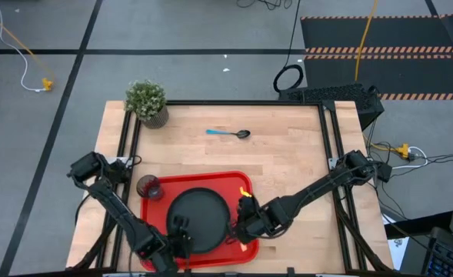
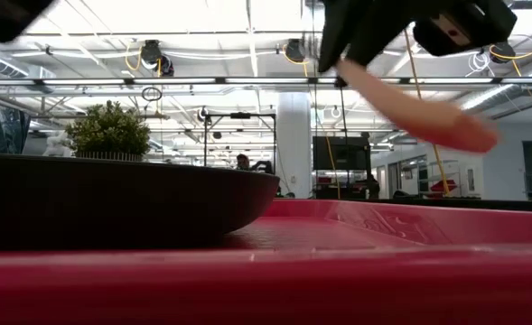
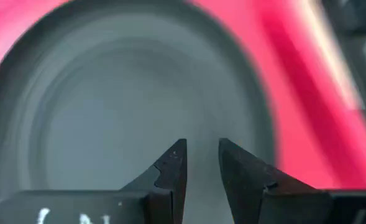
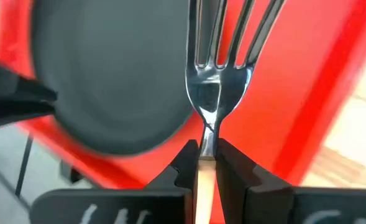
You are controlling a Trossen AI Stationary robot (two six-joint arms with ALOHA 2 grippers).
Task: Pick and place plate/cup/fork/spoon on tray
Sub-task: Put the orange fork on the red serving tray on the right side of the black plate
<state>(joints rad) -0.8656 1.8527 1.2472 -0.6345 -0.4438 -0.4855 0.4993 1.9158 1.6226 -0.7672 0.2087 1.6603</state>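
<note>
The black plate [image 1: 199, 215] lies on the red tray [image 1: 234, 181]. The dark cup [image 1: 149, 187] stands in the tray's far left corner. The blue-handled spoon [image 1: 230, 133] lies on the table beyond the tray. My left gripper [image 3: 202, 155] hangs over the plate's near left part [image 1: 181, 229]. It is open by a narrow gap with nothing between the fingers. My right gripper [image 4: 206, 152] is over the tray's right part, beside the plate, shut on the orange-handled fork [image 4: 217, 81]. My right gripper pinches the fork between its two fingers at the top of the orange handle [image 4: 205, 163], just behind the metal neck. The fingers slant down from the table's right and cross the fork. The tines stick out to one side of the fingers. The handle [image 2: 419, 113] hangs tilted, clear of the tray.
A potted green plant [image 1: 147, 101] stands at the table's far left corner. Black rails [image 1: 330, 146] run along the table's left and right sides. Bare wood lies between the tray and the spoon and to the tray's right.
</note>
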